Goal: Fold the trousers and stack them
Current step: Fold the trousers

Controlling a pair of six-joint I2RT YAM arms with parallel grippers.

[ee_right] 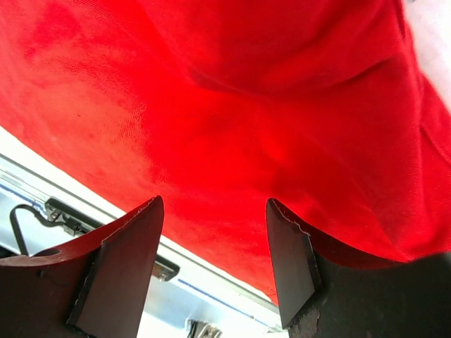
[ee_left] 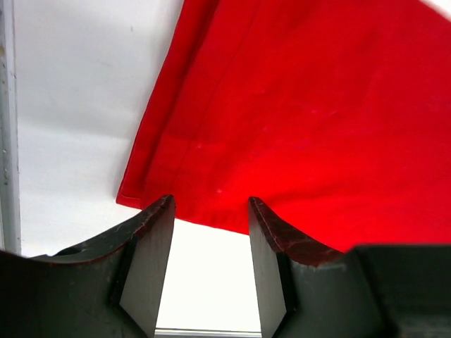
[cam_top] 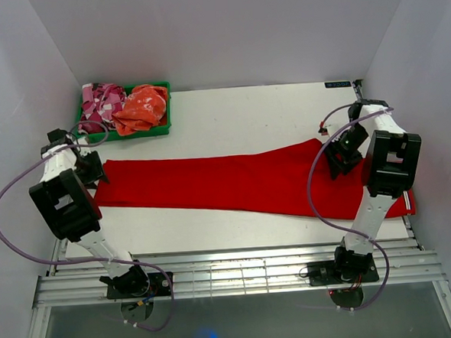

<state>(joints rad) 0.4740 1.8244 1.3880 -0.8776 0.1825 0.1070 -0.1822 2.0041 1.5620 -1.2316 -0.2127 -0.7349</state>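
- Top external view shows the trousers (cam_top: 234,185) lying flat on the table (cam_top: 238,118); they reach from the left side to the right side, a bit slanted, and the right end is wider and nearer the front edge.
- They are bright red, with white and dark stripes at the right end; the cloth looks soft and mostly smooth, with only small bumps; a stitched hem shows at the left end in the left wrist view; I think no fold across the middle is made yet.
- The left gripper (ee_left: 211,204) sits at the left end; its two fingers stand apart with nothing between them; white table shows in the gap, and the red hem is just past the tips.
- The right gripper (ee_right: 215,203) is at the right end; its fingers stand apart too, and I see no cloth pinched there; red cloth fills most of that view.
- The step now looks like taking hold of both ends; to do it well, each gripper should go low so one finger slides under the edge, then close on all the layers, not just the top one.
- Both should lift together and move the same way, so the cloth does not twist or bunch up.
- A green bin (cam_top: 143,134) sits at the back left with a pink-and-white garment (cam_top: 102,100) and an orange cloth (cam_top: 141,109) in it; the red cloth should not drag into it.
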